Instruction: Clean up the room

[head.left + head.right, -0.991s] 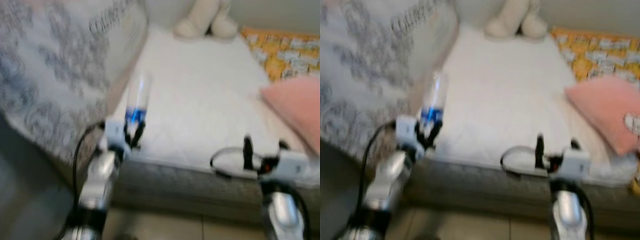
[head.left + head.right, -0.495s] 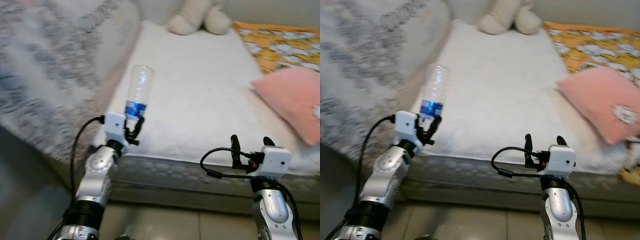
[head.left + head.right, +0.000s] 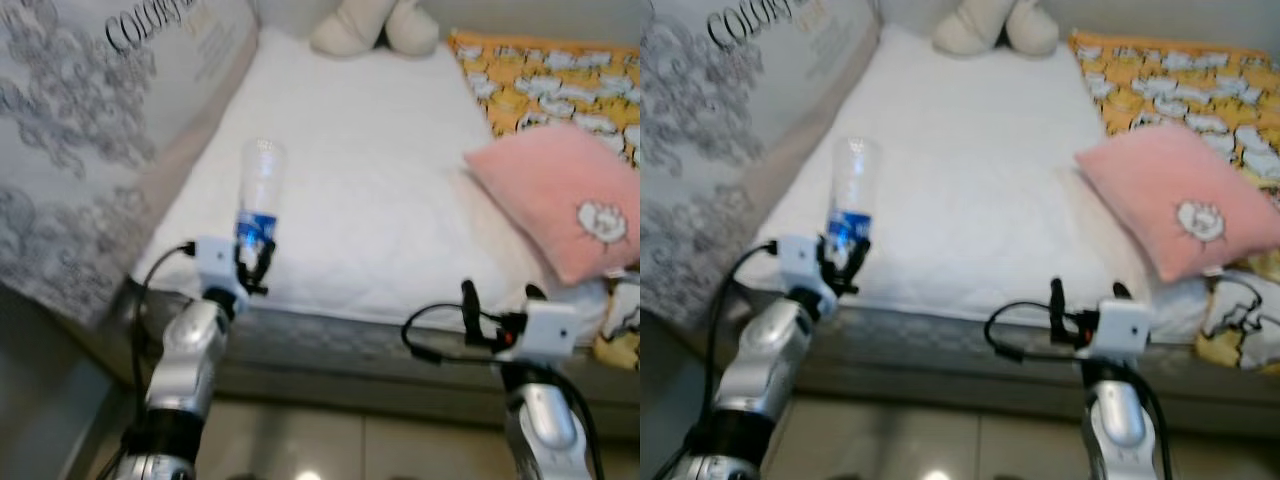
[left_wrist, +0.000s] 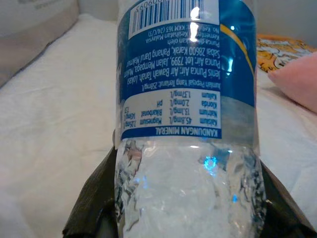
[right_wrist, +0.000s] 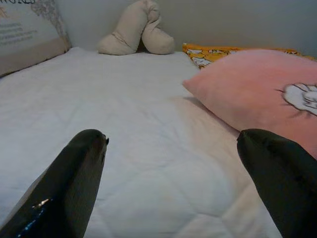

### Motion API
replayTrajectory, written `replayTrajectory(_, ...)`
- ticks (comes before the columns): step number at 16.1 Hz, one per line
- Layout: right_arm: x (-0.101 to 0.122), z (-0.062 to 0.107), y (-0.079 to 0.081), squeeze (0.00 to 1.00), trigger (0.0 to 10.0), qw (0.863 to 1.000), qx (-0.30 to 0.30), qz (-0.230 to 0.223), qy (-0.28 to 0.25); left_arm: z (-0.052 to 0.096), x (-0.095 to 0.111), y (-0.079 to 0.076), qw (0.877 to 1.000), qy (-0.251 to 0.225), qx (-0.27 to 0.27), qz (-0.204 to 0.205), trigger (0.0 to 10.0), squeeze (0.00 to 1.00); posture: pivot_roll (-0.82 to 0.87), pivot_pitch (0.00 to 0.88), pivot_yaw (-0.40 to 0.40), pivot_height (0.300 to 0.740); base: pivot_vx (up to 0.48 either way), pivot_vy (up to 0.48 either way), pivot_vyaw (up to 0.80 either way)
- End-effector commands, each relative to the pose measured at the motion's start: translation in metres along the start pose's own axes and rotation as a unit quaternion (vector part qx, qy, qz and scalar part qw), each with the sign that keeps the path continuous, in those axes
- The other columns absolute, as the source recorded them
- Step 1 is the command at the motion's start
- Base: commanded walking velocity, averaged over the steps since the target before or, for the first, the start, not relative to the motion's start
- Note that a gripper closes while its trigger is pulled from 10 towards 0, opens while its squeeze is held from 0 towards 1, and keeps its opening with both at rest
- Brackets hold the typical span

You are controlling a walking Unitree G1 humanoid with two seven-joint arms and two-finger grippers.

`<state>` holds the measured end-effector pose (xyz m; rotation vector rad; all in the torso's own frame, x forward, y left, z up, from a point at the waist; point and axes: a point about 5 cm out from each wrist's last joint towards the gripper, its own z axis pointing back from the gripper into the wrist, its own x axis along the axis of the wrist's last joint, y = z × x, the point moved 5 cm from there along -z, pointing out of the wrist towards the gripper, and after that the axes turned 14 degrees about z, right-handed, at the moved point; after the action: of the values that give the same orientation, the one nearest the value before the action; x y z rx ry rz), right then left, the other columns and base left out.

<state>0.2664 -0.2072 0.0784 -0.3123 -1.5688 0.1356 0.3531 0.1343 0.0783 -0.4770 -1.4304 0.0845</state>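
Gripping a clear plastic water bottle (image 3: 257, 198) by its lower part, the left pincer (image 3: 252, 265) sits at the lower left of the left eye view, at the near edge of the bed (image 3: 370, 190). The bottle stands upright above the black fingers, its blue label (image 4: 188, 64) just above them; in the left wrist view the label's printed text reads upside down and the crinkled clear plastic (image 4: 188, 193) fills the space between the two fingers.

The right pincer (image 3: 498, 297) is at the lower right of that view, also near the bed's front edge, its fingers spread wide apart and holding nothing. The right wrist view looks between those two fingers (image 5: 69, 183) across the white quilted mattress.

A pink pillow (image 3: 560, 205) with a small white figure on it lies at the right of the frame, partly over an orange patterned blanket (image 3: 550, 85) in the upper right. A cream soft toy (image 3: 370, 25) rests at the top centre, at the far end of the bed. A grey patterned cushion or panel (image 3: 80, 140) with printed lettering fills the upper left.
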Motion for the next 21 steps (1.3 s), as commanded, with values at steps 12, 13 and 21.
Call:
replayTrajectory(12,-0.016,0.012,-0.012,0.02,10.0,0.999,-0.009,0.007,0.039,0.002,-0.016,-0.021,0.999,0.023,-0.028,-0.036,10.0,0.00,-0.06,0.003,0.016,0.740,0.000,-0.160,0.49)
replayTrajectory(13,-0.019,0.013,-0.018,0.05,10.0,0.999,-0.024,-0.013,0.047,0.003,-0.016,-0.019,0.999,0.024,-0.027,-0.038,10.0,0.00,-0.06,0.008,0.020,0.740,0.000,0.000,0.71)
replayTrajectory(21,-0.017,0.005,-0.020,0.16,10.0,0.998,-0.034,-0.028,0.045,-0.001,-0.014,-0.033,0.998,0.008,-0.034,-0.051,10.0,0.00,-0.07,0.003,0.037,0.740,0.000,-0.419,0.67)
